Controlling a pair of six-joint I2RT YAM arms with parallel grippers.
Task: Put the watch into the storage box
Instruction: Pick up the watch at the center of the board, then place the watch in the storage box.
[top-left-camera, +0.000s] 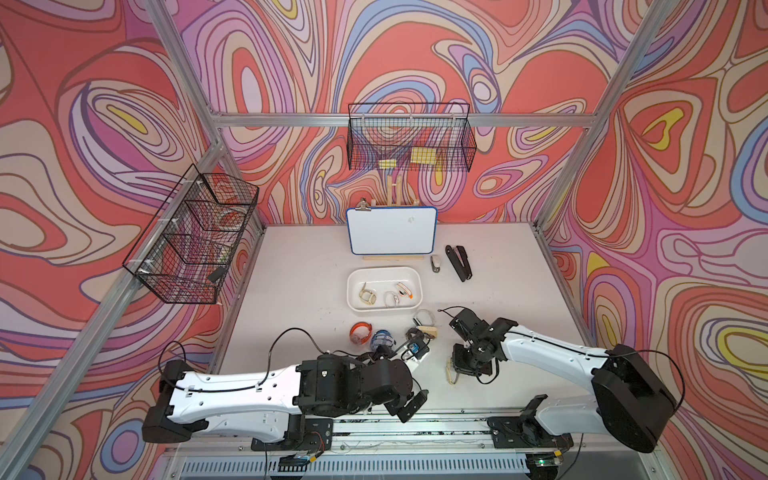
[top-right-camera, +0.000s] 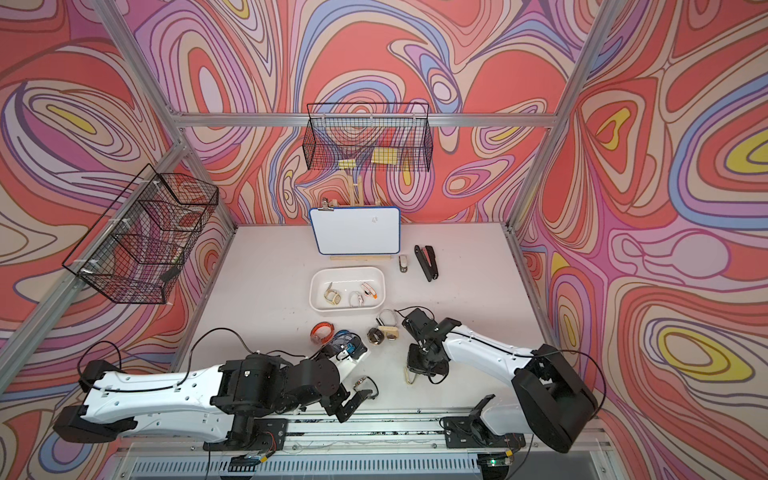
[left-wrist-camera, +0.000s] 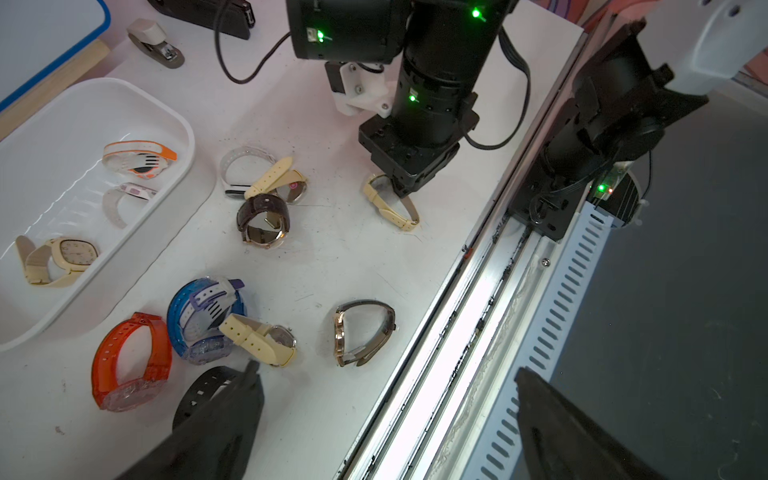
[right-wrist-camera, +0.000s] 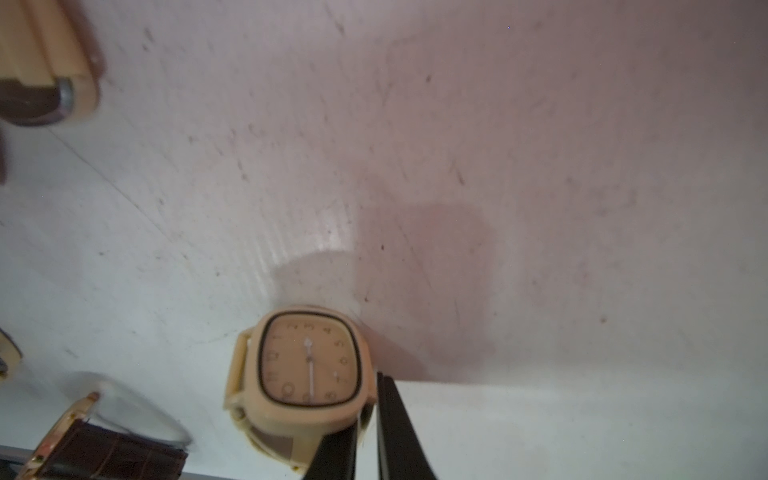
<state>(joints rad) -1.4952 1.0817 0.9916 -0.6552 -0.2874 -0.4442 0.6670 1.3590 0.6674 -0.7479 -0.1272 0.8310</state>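
A cream watch with a rounded square face lies on the white table near its front edge. My right gripper points straight down on it, its jaws shut on the strap beside the case. The same watch pokes out beside the right gripper in both top views, and the left wrist view shows that watch too. The storage box, a shallow white tray, sits mid-table holding three watches. My left gripper hovers wide open over the table's front edge, holding nothing.
Loose watches lie between box and arms: orange, blue, gold-and-brown, black, dark brown. Behind the box stand a whiteboard and two staplers. Wire baskets hang on the walls.
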